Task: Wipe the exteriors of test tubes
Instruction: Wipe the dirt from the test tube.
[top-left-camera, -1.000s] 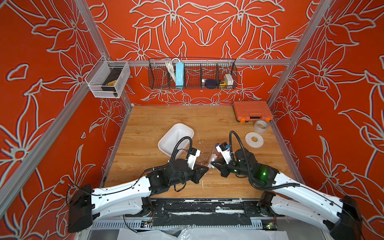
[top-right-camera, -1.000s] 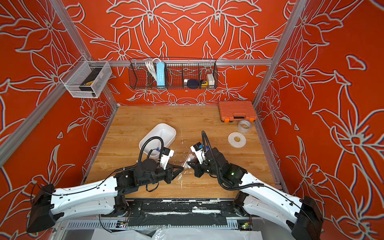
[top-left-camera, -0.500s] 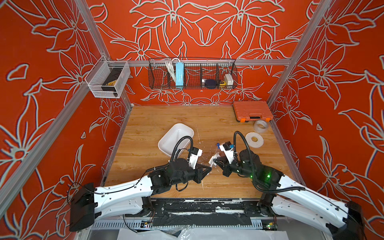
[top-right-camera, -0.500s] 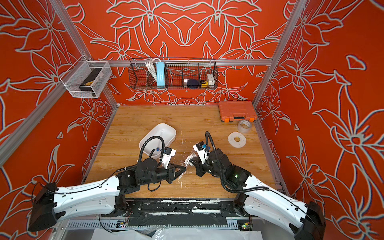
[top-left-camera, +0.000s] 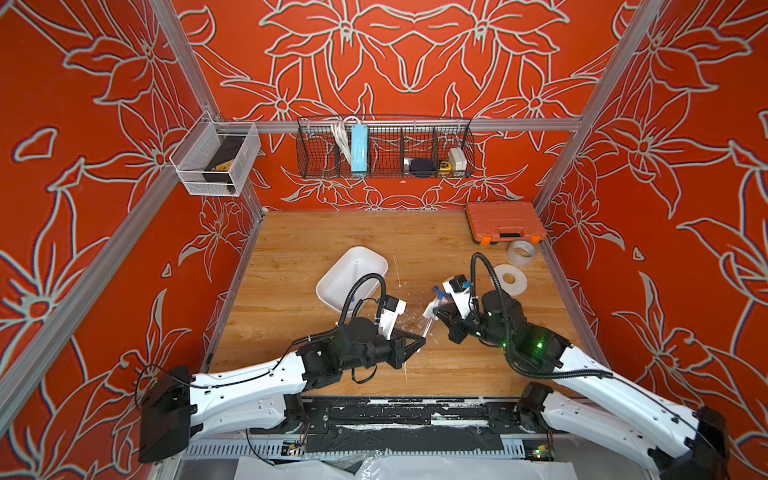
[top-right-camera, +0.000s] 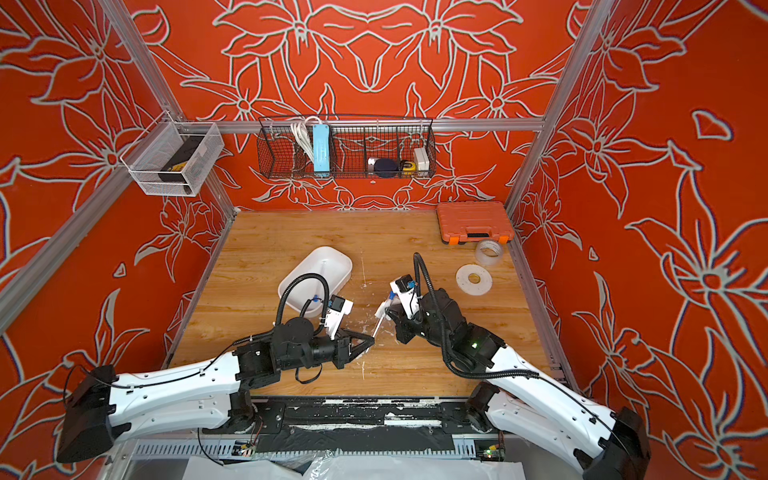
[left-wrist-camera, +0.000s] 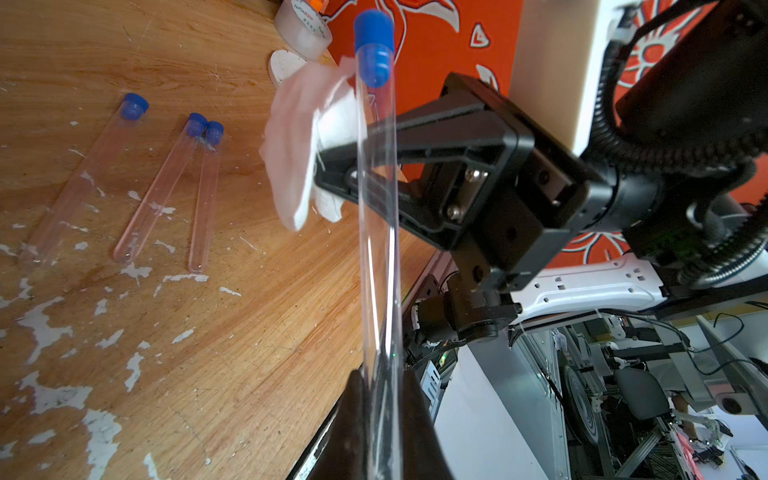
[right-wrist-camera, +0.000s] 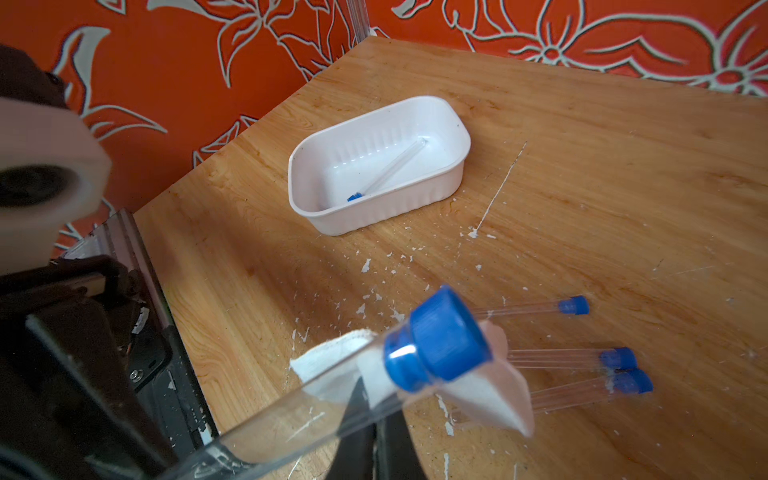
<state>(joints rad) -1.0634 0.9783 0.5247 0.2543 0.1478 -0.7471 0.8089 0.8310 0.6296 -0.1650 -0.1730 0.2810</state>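
Test tubes: the held tube (left-wrist-camera: 376, 216) is clamped by its closed end in the left gripper (left-wrist-camera: 380, 388), with its blue cap (left-wrist-camera: 374, 29) pointing away from the fingertips. The right gripper (left-wrist-camera: 328, 168) is pinched on a crumpled white tissue (left-wrist-camera: 291, 141), which presses against the tube just below the cap. Below and beyond both grippers, three tubes (left-wrist-camera: 166, 187) lie on the table (left-wrist-camera: 249, 332), apparently unwiped. A fifth tube (right-wrist-camera: 390, 168) lies in the white tray (right-wrist-camera: 376, 220), farther off from the right gripper (probably finished). By my reading: one done, one under way, three left.
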